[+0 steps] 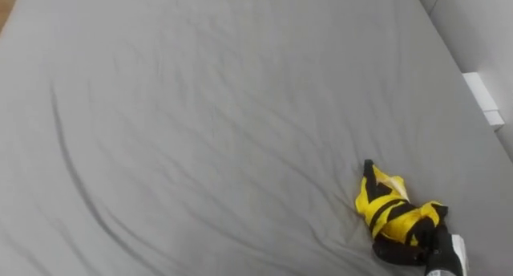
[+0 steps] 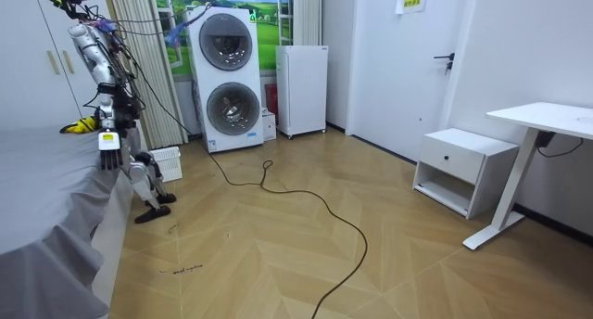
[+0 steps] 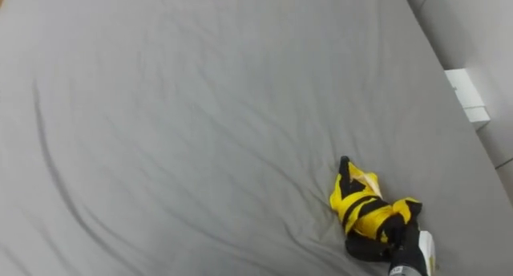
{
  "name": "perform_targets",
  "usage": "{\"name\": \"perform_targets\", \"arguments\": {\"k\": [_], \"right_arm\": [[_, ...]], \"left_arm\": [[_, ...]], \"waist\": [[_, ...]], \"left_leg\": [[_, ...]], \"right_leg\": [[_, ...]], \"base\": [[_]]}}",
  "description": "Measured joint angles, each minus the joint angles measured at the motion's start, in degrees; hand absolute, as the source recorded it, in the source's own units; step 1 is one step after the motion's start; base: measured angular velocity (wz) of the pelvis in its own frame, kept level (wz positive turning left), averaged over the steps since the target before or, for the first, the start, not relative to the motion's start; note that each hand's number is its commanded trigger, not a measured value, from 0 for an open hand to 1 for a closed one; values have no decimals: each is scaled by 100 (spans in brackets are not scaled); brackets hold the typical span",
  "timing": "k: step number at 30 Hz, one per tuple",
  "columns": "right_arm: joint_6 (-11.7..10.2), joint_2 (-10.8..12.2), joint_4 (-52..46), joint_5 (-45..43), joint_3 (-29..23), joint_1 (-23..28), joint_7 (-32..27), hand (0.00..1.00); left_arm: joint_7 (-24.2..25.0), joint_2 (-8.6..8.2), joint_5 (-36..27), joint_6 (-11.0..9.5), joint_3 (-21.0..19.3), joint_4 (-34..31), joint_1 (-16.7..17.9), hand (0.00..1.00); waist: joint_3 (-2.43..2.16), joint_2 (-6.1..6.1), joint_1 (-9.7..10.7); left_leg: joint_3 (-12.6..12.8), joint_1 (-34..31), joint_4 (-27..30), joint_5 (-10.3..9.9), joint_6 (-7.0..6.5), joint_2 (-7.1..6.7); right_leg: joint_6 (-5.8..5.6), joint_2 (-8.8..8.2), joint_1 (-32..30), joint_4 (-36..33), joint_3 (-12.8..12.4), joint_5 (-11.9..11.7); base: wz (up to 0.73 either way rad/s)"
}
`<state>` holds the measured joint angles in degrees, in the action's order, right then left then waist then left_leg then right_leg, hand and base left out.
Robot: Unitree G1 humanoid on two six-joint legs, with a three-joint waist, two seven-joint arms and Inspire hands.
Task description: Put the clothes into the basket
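lying crumpled on the grey bed sheet [image 1: 200,107], a yellow-and-black cloth garment [image 1: 391,214] is touched by the right hand [image 1: 446,257]; its fingers' spread cannot be told. in the room view, the left hand [image 2: 108,150] is hung beside the bed, fingers relaxed straight.

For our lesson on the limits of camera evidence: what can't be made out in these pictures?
Right hand: left eye view, cut by the bottom edge, dark against the yellow-and-black garment; grip unreadable.
Left hand: room view, too small to read.
Basket: room view, its wall hides the inside.
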<state>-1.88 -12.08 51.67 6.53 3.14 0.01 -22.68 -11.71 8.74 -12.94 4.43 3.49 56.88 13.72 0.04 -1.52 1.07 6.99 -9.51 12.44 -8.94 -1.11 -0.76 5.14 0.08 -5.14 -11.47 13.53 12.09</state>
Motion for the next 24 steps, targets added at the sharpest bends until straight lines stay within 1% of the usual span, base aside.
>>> {"name": "perform_targets", "arguments": {"k": [1,2,3,4,5,6,7,9,11,12,13,14,15,16,17,18,19,21,24], "right_arm": [[-7,-13,163,-1,-7,-111,-13,0],[-13,-21,315,0,-9,-194,-60,0],[-31,-24,397,0,-7,-241,-94,36],[-73,-32,493,2,-5,-298,-173,87],[-114,-42,590,1,-7,-366,-249,100],[-119,-54,620,1,-18,-443,-292,100],[-128,-84,681,20,-83,-490,-391,100],[-128,-165,861,45,-267,-635,-560,100],[-126,-280,1080,191,-398,-848,-707,100],[-118,-404,1149,371,-458,-965,-749,100],[-109,-504,1282,543,-520,-1111,-766,100],[-83,-644,1356,723,-574,-1247,-789,100],[-58,-704,1380,783,-589,-1305,-799,100],[-53,-809,1411,858,-624,-1393,-827,100],[-58,-883,1428,876,-672,-1464,-878,100],[-62,-903,1428,887,-683,-1498,-911,100],[-67,-933,1429,891,-691,-1540,-954,100],[-69,-935,1441,886,-724,-1607,-974,100],[-61,-924,1435,892,-775,-1555,-959,100]], "left_arm": [[1,26,-7,-2,0,84,-31,0],[1,45,-30,-2,0,163,-65,0],[1,55,-43,-3,3,198,-87,0],[0,84,-46,-4,42,249,-130,0],[-1,113,-45,-9,94,258,-142,0],[0,118,-23,-15,108,256,-142,0],[0,119,8,-16,112,254,-141,0],[0,120,7,-24,112,268,-157,0],[0,140,1,-24,112,289,-168,0],[0,151,-50,-28,122,310,-181,0],[3,151,-85,-28,139,351,-221,0],[13,151,-107,-20,190,403,-258,0],[20,154,-107,-19,215,410,-257,0],[59,157,-107,-17,240,419,-259,0],[114,169,-107,-14,240,425,-259,0],[121,180,-107,-8,240,426,-261,0],[121,209,-104,-8,239,418,-263,0],[124,222,-92,-17,235,393,-267,0],[150,222,7,-82,218,260,-265,0]], "waist": [[10,-18,-7],[5,-44,-11],[-1,-56,-12],[-9,-83,-24],[-15,-115,-46],[-13,-133,-70],[-26,-175,-105],[-30,-226,-148],[-19,-255,-185],[-17,-287,-231],[-3,-333,-275],[20,-388,-299],[19,-405,-311],[57,-472,-317],[60,-525,-323],[68,-541,-323],[62,-547,-321],[66,-533,-323],[74,-441,-318]], "left_leg": [[-40,-31,49,-2,-3,0],[-69,-74,84,-1,-4,1],[-74,-109,110,-1,-5,2],[-86,-197,121,18,-35,2],[-94,-280,129,35,-56,2],[-97,-313,133,40,-62,2],[-106,-392,147,51,-78,2],[-108,-471,149,72,-106,-4],[-109,-561,167,83,-124,-15],[-119,-651,199,87,-132,-15],[-108,-727,213,99,-150,-15],[-106,-779,224,110,-168,-19],[-105,-804,227,115,-174,-22],[-103,-831,226,126,-182,-26],[-96,-895,222,143,-184,-27],[-91,-916,207,155,-181,-27],[-77,-971,174,184,-169,-26],[-65,-981,75,235,-150,-35],[-38,-875,-58,272,-118,-78]], "right_leg": [[-8,0,-3,44,7,-5],[-20,2,-20,73,31,-14],[-22,-3,-61,66,47,-15],[-30,-4,-115,69,83,-20],[-36,-6,-189,68,107,-38],[-36,-12,-195,70,137,-59],[-38,-29,-244,74,207,-78],[-58,-45,-310,24,240,-93],[-61,-64,-429,-44,232,-91],[-73,-69,-516,-58,225,-102],[-76,-80,-599,-94,223,-109],[-82,-91,-653,-116,223,-112],[-84,-98,-692,-116,222,-112],[-87,-105,-726,-120,221,-113],[-87,-110,-805,-144,214,-114],[-86,-111,-835,-148,211,-114],[-79,-110,-914,-187,201,-118],[-63,-109,-985,-228,182,-118],[-45,-105,-959,-230,159,-110]], "base": [[15],[13],[17],[17],[14],[10],[13],[12],[-2],[-4],[0],[0],[0],[0],[0],[-3],[0],[0],[-3]]}}
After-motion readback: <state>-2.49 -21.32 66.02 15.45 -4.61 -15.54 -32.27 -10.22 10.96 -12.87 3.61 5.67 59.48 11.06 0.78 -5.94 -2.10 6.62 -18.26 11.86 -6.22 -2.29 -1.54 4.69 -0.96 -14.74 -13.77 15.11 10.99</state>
